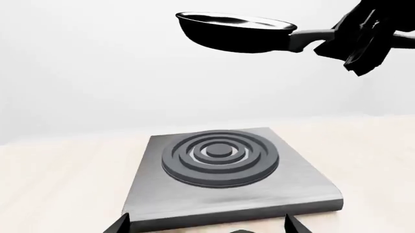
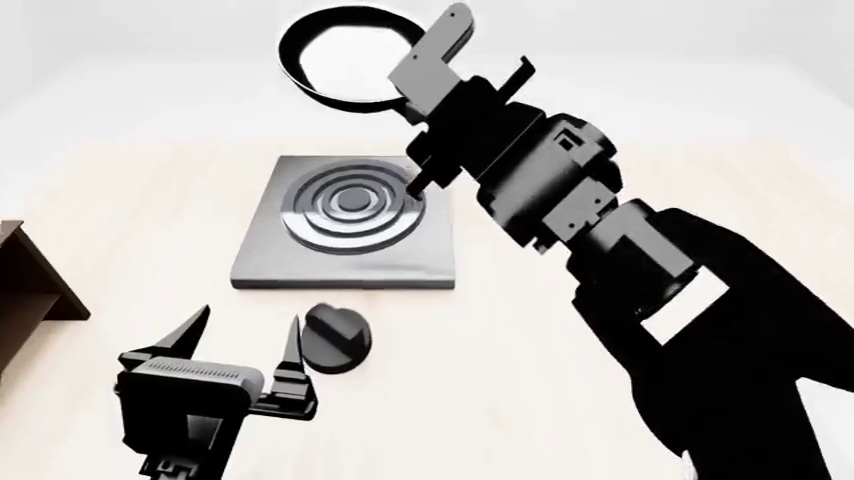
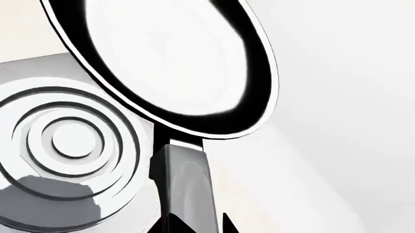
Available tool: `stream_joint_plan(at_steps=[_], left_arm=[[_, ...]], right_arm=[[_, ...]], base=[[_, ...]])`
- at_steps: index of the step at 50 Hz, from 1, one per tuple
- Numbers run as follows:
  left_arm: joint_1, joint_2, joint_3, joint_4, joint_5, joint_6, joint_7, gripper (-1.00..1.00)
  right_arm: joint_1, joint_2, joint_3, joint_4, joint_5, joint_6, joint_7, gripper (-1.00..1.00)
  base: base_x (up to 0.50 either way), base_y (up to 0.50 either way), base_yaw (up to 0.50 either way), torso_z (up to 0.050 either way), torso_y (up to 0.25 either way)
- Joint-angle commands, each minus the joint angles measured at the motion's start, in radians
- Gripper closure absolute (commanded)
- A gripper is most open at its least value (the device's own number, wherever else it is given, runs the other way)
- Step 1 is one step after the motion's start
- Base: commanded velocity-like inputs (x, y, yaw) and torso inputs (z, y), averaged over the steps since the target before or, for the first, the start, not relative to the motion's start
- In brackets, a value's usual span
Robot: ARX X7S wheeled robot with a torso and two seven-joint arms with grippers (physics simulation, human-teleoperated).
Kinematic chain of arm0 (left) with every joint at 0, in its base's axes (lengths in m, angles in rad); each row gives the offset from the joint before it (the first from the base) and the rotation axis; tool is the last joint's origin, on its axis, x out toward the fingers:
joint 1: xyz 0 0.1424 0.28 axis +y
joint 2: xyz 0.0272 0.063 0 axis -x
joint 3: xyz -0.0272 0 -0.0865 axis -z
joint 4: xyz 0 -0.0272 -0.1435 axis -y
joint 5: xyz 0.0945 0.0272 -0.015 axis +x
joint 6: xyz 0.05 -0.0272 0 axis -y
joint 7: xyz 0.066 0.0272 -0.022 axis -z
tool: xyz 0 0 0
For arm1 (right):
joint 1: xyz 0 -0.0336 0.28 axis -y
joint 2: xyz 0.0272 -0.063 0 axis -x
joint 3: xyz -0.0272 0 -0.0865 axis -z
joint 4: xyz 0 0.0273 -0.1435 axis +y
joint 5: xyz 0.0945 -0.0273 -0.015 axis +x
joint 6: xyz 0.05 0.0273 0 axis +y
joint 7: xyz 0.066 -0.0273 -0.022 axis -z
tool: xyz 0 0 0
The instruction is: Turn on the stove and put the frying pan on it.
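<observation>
Pan up in the air, burner bare below!
Left wrist: right gripper clamps the frying pan by its handle, above the stove. Head: left gripper spread wide, empty, knob just beside it. Right wrist: pan ahead of the gripper, the stove beneath.

One stove lies on the bench, a single flat grey slab, and it carries one burner of two raised concentric rings around a central disc. One round black knob with a ridge sits beside it. There is one frying pan, with one long handle. Two end effectors show: the left end effector and the right end effector. One dark brown wooden shelf stands at the bench's edge.
</observation>
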State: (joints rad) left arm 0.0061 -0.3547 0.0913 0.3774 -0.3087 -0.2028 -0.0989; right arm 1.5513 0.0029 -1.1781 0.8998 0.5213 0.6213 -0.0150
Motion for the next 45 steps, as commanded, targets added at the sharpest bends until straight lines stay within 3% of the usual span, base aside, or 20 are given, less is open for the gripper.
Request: stream_joint_plan(at_steps=[1,16,45], left_arm=[[0.001,-0.004,0.000,-0.016,0.006,0.020,0.000,-1.00],[0.003,-0.002,0.000,-0.025,0.017,0.032,-0.016,-1.00],[0.009,-0.013,0.025,-0.034,0.015,0.031,-0.006,-1.00]], right_arm=[[0.087,-0.003,-0.290,-0.010,0.288,-0.083,0.186,1.00],[0.082,-0.003,-0.350,-0.018,0.369,-0.119,0.232,1.00],[0.008,-0.003,-0.359,-0.060,0.391,-0.150,0.305,1.00]], base=[[0.00,0.00,0.00,0.000,-0.250],[0.00,0.00,0.00,0.000,-0.250],[0.00,0.00,0.00,0.000,0.001]])
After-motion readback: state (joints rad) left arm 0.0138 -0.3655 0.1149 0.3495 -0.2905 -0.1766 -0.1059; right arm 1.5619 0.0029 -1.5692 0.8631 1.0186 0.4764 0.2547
